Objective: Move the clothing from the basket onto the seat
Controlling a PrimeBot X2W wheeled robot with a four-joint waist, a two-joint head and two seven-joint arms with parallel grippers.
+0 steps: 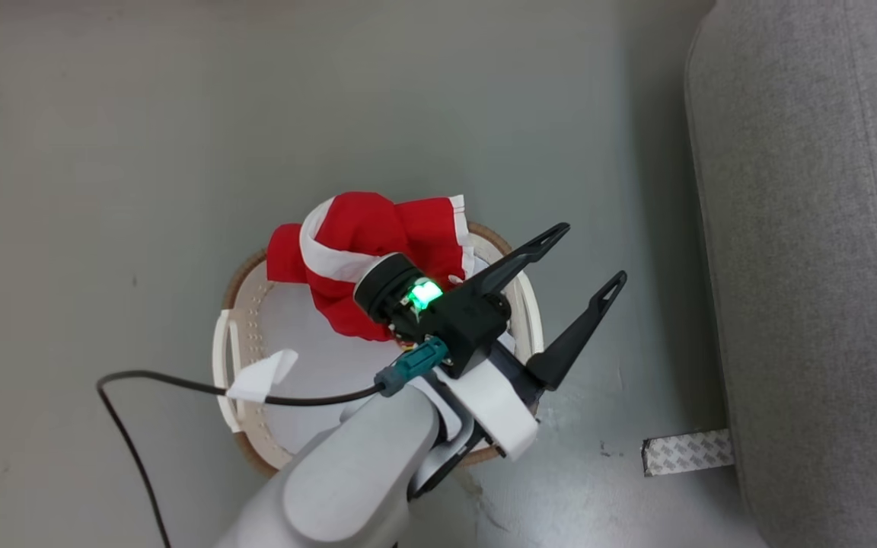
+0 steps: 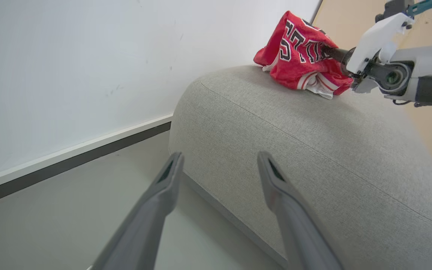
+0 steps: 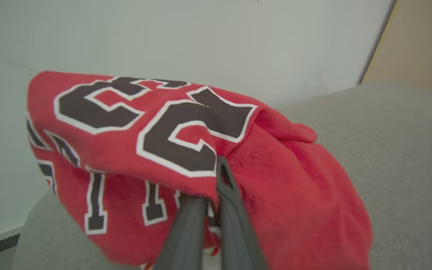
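Atop the seat (image 2: pixel 313 150), the right hand (image 3: pixel 214 195) is clamped on red clothing (image 3: pixel 294 195); the left hand (image 1: pixel 589 253) gapes empty.

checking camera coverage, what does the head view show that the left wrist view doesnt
Head view: the basket on the floor, a red garment draped over its rim, a dark cable and a tape strip.
Left wrist view: the right pincer shut on a lettered red jersey at the top of the sofa, plus a white wall and its dark baseboard.
Both: the grey sofa and the left pincer, open and holding nothing.
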